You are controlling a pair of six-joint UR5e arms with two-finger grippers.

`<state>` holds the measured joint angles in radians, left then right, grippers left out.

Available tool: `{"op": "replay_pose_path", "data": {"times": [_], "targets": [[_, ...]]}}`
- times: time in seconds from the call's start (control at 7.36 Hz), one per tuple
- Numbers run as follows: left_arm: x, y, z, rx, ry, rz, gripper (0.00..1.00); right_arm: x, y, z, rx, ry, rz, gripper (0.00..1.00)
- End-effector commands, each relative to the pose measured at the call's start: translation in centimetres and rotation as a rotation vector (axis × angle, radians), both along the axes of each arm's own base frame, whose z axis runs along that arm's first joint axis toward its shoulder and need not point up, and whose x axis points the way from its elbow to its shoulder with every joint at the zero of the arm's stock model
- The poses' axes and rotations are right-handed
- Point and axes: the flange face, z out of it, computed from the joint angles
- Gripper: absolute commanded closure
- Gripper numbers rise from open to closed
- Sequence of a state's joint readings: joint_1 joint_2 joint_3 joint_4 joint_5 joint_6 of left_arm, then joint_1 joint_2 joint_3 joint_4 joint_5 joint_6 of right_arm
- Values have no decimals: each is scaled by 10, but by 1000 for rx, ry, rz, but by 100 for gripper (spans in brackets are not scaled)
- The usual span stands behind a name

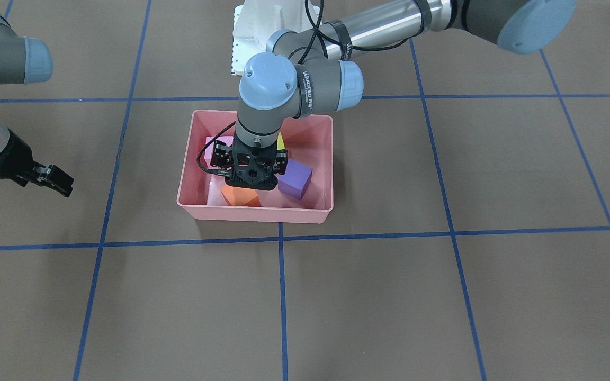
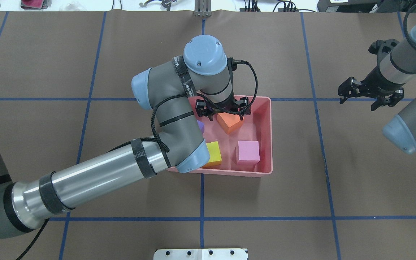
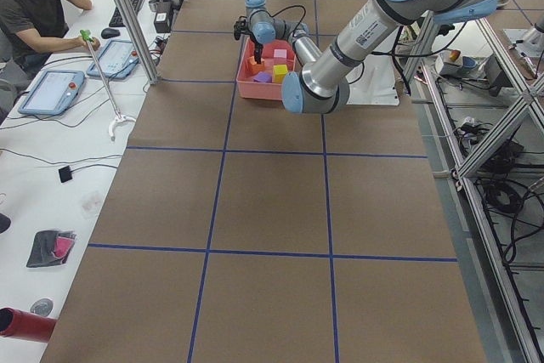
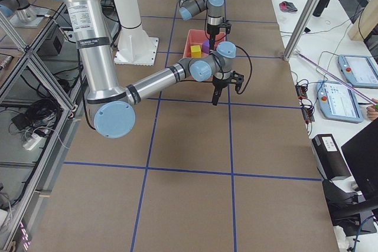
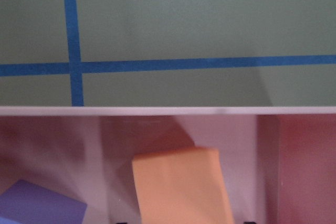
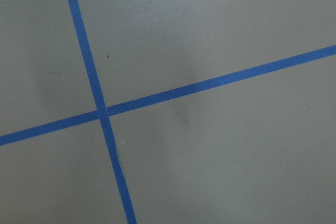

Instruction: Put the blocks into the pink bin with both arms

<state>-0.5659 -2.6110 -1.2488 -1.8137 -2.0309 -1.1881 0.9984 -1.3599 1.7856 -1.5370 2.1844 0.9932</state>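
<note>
All four blocks lie inside the bin (image 2: pixel 269 144): pink (image 2: pixel 247 151) and yellow (image 2: pixel 213 153) by its near wall, purple (image 1: pixel 294 178) toward its left side, and orange (image 2: pixel 230 122) by its far wall, turned askew to the bin's sides. The left gripper (image 2: pixel 221 111) hangs low over the bin, right above orange. Its fingers (image 2: pixel 243 107) are spread wider than the block and grip nothing, and in the wrist view the block's top lies loose between the tips. That is where I'd expect trouble. If the gripper rises at a slant rather than straight up, a fingertip could catch orange's edge and flick it against or over the far wall. It could also hook the rim and drag the light-looking bin along. Closing by mistake would lift orange back out. The cable (image 2: pixel 253 77) loops above the bin's far rim and might snag there as the wrist turns. The left arm's wrist joints overhang the near rim, so a low retreat could knock it. The right gripper (image 2: pixel 368 96) sits well off the bin's right side, wide open and empty. I'd expect little risk from it unless both arms head for the bin together.
</note>
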Motion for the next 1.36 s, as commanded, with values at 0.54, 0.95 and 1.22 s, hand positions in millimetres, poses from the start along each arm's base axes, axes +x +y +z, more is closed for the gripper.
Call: {"op": "replay_pose_path", "data": {"times": [0.54,0.95,1.22], "targets": [[-259,18,160,111,-24,43,2,100,-26,58,88,-7,-85,0],[-402,3,315,243,-160,149,2,184,6,119,118,-56,-131,0],[-492,1,401,240,-244,147,2,214,19,139,148,-53,-126,0]]}}
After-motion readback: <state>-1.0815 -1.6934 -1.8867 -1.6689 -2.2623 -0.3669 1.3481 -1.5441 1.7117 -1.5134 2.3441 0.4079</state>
